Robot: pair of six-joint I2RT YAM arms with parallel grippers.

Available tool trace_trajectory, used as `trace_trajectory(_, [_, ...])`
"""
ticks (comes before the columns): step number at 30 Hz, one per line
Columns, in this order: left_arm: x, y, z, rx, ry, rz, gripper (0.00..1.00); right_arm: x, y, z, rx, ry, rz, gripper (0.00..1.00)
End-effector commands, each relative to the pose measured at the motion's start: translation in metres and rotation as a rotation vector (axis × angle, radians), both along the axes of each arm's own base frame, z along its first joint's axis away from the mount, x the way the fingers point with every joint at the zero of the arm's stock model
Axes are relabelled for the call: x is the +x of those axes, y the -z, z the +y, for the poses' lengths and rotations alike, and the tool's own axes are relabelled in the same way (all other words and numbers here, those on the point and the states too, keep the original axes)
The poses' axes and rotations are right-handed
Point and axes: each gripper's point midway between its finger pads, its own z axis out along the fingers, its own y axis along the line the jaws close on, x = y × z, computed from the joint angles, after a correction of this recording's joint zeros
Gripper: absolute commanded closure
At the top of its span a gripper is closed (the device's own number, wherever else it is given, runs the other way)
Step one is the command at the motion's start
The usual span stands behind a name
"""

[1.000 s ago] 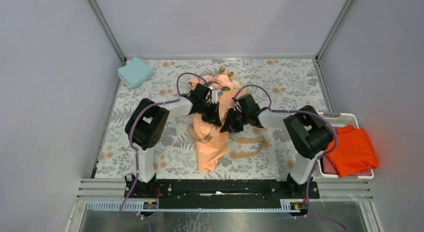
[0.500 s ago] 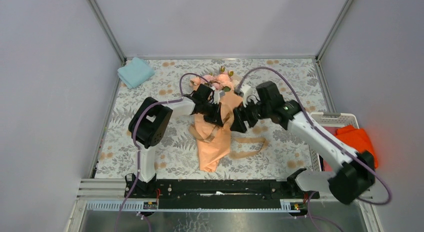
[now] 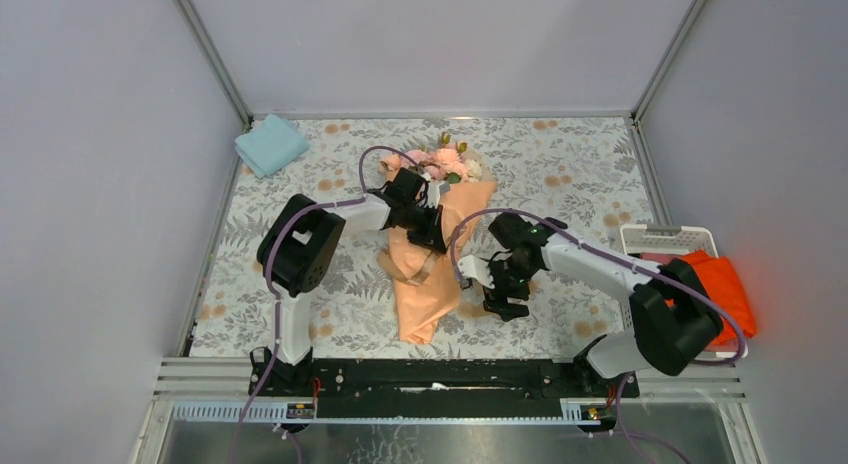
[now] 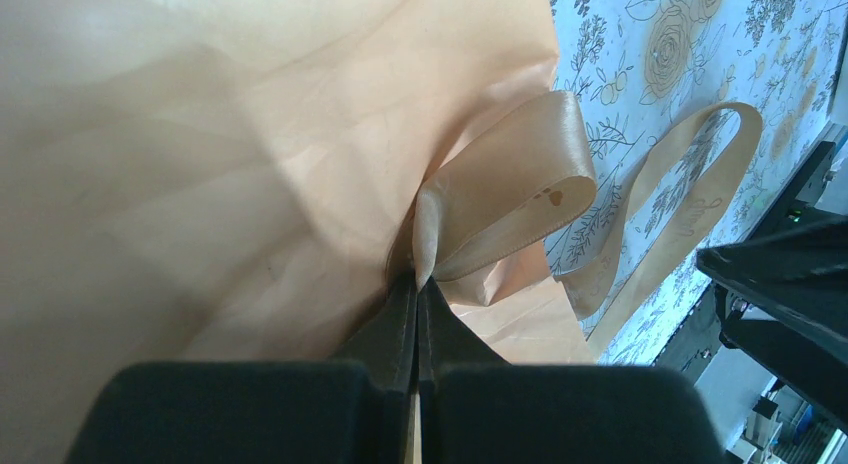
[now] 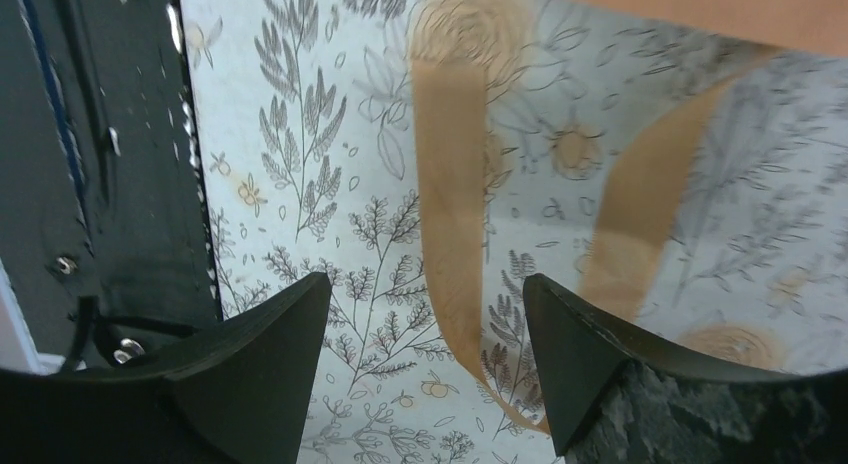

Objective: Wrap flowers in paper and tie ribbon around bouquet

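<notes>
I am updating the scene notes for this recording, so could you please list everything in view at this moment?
flowers: one bunch, pink, peach and cream, far middle of the table, heads sticking out of the paper.
paper: one sheet, peach-orange, wrapped around the stems, lying mid-table.
ribbon: one, tan-brown, looped at the paper's waist, tail trailing right across the table.
folded cloth: one, light blue, far left corner.
orange cloth: one, bright orange, draped over the basket.
basket: one, white, right edge.
table cover: one, pale floral print.
left gripper: one, black, shut on the ribbon at the paper.
right gripper: one, black, open above the ribbon tail.
</notes>
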Motion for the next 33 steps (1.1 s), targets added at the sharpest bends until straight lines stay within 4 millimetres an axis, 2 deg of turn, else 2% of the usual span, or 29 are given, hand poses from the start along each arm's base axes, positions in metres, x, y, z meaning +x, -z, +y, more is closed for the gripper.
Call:
trace_trajectory(1, [0.010, 0.009, 0.006, 0.051, -0.013, -0.060, 1.00, 0.000, 0.014, -0.024, -0.182, -0.131, -0.029, 0.21])
trace_trajectory(5, [0.010, 0.008, 0.005, 0.048, -0.012, -0.057, 1.00, 0.007, 0.033, -0.040, -0.294, -0.127, -0.046, 0.23])
trace_trajectory(7, [0.010, 0.009, 0.005, 0.049, -0.013, -0.053, 1.00, 0.011, 0.041, -0.049, -0.345, -0.130, -0.069, 0.28])
trace_trajectory(8, [0.010, 0.009, 0.005, 0.049, -0.012, -0.054, 1.00, 0.015, 0.045, -0.053, -0.368, -0.128, -0.087, 0.34])
trace_trajectory(10, [0.010, 0.008, 0.005, 0.050, -0.012, -0.056, 1.00, 0.021, 0.050, -0.060, -0.405, -0.123, -0.120, 0.55])
trace_trajectory(11, [0.010, 0.008, 0.005, 0.052, -0.013, -0.058, 1.00, 0.024, 0.050, -0.061, -0.412, -0.121, -0.140, 0.66])
trace_trajectory(12, [0.011, 0.008, 0.005, 0.054, -0.013, -0.060, 1.00, 0.027, 0.050, -0.061, -0.414, -0.118, -0.160, 0.71])
trace_trajectory(14, [0.011, 0.008, 0.005, 0.056, -0.015, -0.059, 1.00, 0.031, 0.046, -0.060, -0.399, -0.111, -0.194, 0.93])
trace_trajectory(15, [0.012, 0.008, 0.005, 0.055, -0.015, -0.057, 1.00, 0.031, 0.042, -0.059, -0.393, -0.109, -0.198, 1.00])
trace_trajectory(16, [0.013, 0.007, 0.004, 0.055, -0.015, -0.059, 1.00, 0.031, 0.036, -0.057, -0.380, -0.094, -0.200, 1.00])
trace_trajectory(19, [0.016, 0.005, 0.004, 0.058, -0.015, -0.070, 1.00, 0.033, -0.002, -0.031, -0.230, -0.040, -0.227, 1.00])
trace_trajectory(23, [0.019, 0.005, 0.003, 0.060, -0.015, -0.075, 1.00, 0.034, -0.081, 0.031, 0.191, 0.011, -0.322, 1.00])
trace_trajectory(25, [0.018, 0.006, 0.002, 0.056, -0.014, -0.065, 1.00, 0.032, -0.114, 0.060, 0.402, 0.027, -0.341, 1.00])
trace_trajectory(29, [0.017, 0.009, 0.002, 0.058, -0.014, -0.059, 1.00, 0.030, -0.168, 0.123, 0.830, 0.120, -0.178, 1.00])
trace_trajectory(31, [0.017, 0.008, 0.003, 0.057, -0.010, -0.065, 1.00, 0.040, -0.192, 0.145, 1.026, 0.195, -0.114, 1.00])
trace_trajectory(33, [0.018, 0.005, 0.002, 0.046, -0.008, -0.078, 1.00, 0.057, -0.201, 0.156, 1.190, 0.337, -0.041, 1.00])
